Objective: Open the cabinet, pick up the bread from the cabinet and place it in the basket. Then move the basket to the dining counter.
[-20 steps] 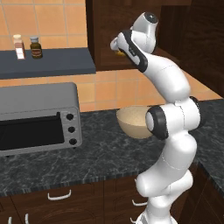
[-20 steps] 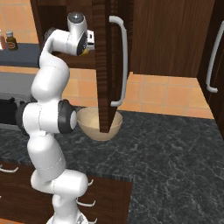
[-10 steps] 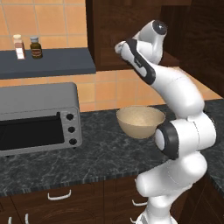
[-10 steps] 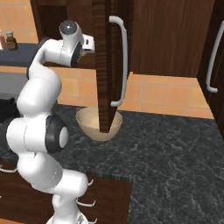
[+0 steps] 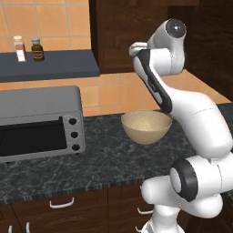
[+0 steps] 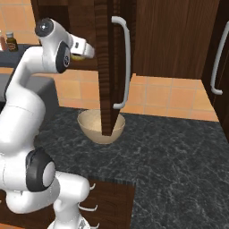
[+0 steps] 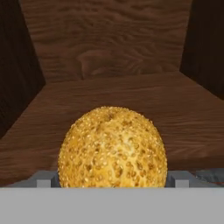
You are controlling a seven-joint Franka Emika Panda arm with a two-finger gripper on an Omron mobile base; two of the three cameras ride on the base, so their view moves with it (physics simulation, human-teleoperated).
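Inside, the bread (image 7: 113, 148) is seen on the wooden shelf of the cabinet (image 6: 103, 67) — its door swung open — with the pincer (image 7: 113, 178) closed on either side of it, holding it. Below the cabinet, the basket (image 5: 146, 126) is set on the dark table (image 5: 91, 159).

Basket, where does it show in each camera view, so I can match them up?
Left base view: basket at centre, on the black worktop.
Right base view: left of centre, behind the open cabinet door edge.
Hand view: faces the bread.
Shared landmark: the worktop.
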